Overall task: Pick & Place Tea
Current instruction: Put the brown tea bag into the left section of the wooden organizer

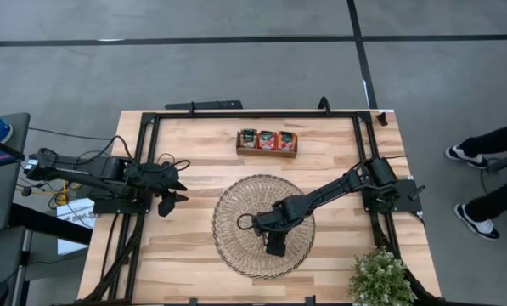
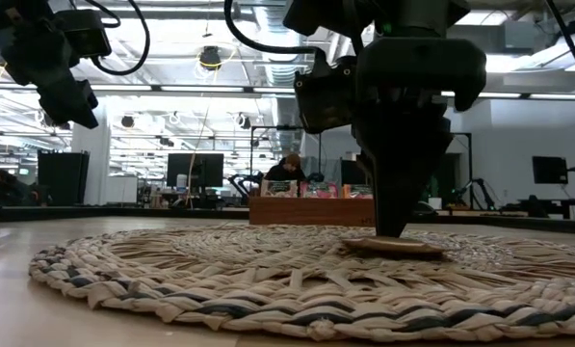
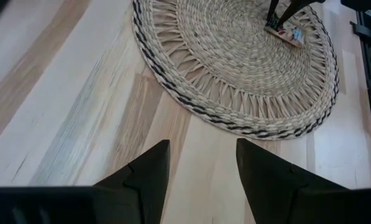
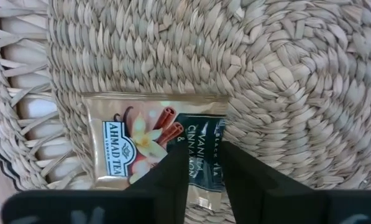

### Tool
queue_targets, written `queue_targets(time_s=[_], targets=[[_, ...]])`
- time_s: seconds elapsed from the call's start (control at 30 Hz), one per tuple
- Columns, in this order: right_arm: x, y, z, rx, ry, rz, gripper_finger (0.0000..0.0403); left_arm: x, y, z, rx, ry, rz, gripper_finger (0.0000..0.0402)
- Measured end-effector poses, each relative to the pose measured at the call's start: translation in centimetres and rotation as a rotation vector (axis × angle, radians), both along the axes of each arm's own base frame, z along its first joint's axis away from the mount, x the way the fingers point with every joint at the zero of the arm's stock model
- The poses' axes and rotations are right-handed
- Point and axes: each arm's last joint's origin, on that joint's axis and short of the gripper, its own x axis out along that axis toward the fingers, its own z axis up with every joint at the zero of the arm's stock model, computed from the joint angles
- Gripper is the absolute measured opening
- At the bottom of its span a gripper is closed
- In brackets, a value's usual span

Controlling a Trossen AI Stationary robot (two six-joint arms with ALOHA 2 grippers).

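From above, the right tool [image 1: 275,248] stands down on the woven mat [image 1: 236,204], while the left tool [image 1: 170,200] waits, fingers spread, over the table [image 1: 194,255]. At table height a flat tea sachet [image 2: 393,247] lies under the right tool's tips. Its wrist view shows the fingers [image 4: 173,174] narrowed astride the sachet's dark band, not visibly clamped; thin, light and slick, it likely wants an edge pinch.

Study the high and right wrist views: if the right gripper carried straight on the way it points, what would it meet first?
The right gripper points down at the woven mat. First in its line is the pale cream tea sachet lying flat on the mat, directly under its fingertips. Whether they already touch it is unclear.
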Motion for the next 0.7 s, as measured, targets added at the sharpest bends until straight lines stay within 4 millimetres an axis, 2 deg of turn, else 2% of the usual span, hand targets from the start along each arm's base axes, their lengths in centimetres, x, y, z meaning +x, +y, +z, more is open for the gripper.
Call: queue_targets(time_s=[0.37,0.47,0.7], targets=[[0.0,0.0,0.0,0.004,-0.001,0.002,0.0008,0.0,0.0,0.0,0.0,0.0,0.0,0.0177],[0.0,0.0,0.3,0.002,-0.005,0.007,0.0004,0.0,0.0,0.0,0.0,0.0,0.0,0.0177],[1.6,0.6,3.2,0.018,-0.081,0.024,0.0002,0.4,0.0,0.4,-0.011,-0.057,0.002,0.0177]])
